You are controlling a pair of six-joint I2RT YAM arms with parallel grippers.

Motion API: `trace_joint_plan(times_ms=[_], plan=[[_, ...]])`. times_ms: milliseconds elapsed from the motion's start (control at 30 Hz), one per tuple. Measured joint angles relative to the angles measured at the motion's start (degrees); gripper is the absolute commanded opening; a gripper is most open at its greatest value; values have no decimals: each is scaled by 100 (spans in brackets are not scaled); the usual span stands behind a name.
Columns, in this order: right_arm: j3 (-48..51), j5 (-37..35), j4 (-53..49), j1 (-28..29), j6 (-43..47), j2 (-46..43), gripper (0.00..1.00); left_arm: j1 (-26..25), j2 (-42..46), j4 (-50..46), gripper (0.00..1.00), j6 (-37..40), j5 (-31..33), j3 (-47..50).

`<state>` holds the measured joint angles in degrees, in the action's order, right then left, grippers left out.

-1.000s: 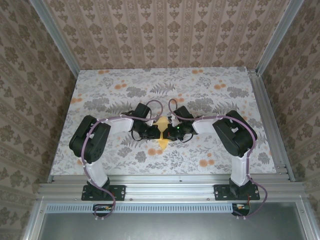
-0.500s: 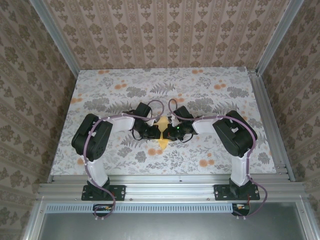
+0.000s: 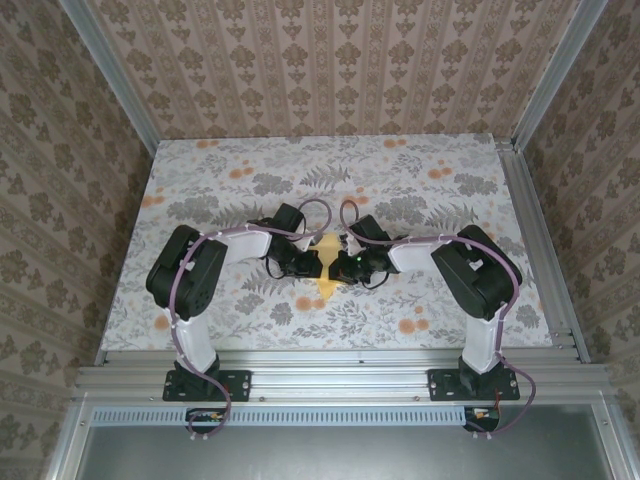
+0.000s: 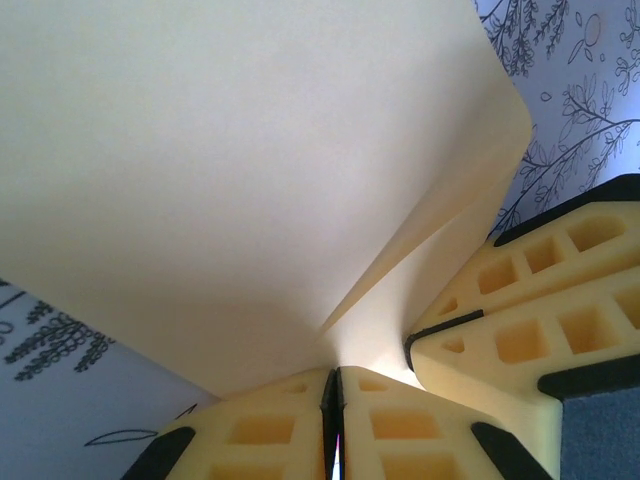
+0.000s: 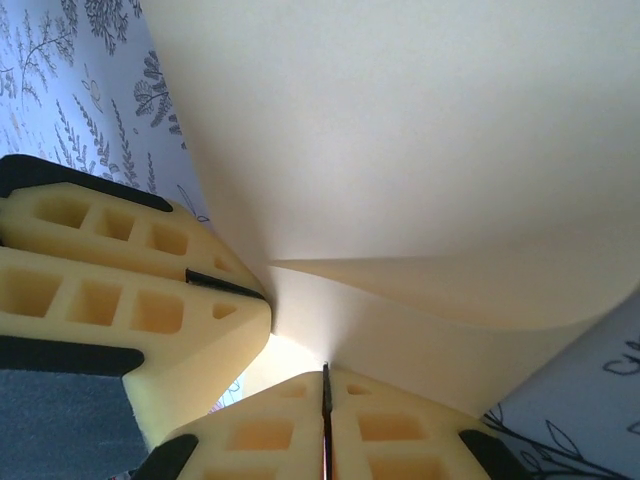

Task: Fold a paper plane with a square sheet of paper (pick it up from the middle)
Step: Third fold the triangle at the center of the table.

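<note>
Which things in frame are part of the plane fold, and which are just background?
Job:
- yellow sheet of paper, bent over
- left arm's fingers, shut on it
- right arm's fingers, shut on it

Just there:
- floral table cover
- orange flower prints
- patterned walls
- aluminium frame

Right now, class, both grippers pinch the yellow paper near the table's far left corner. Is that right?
Not the corner. The left gripper and the right gripper both pinch the yellow paper near the middle of the table, as the top external view shows.
</note>
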<state>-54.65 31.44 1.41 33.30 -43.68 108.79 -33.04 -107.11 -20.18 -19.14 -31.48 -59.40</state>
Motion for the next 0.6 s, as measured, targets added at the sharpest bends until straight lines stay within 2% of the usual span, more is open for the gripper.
trace_joint_plan(times_ms=[233,600], plan=[[142,-103,136,-2,4,-92,8,-33,-7,-66,12,103,85,-42],[227,-708,-328,-85,-26,-581,4,-129,-33,-260,12,232,286,-179]])
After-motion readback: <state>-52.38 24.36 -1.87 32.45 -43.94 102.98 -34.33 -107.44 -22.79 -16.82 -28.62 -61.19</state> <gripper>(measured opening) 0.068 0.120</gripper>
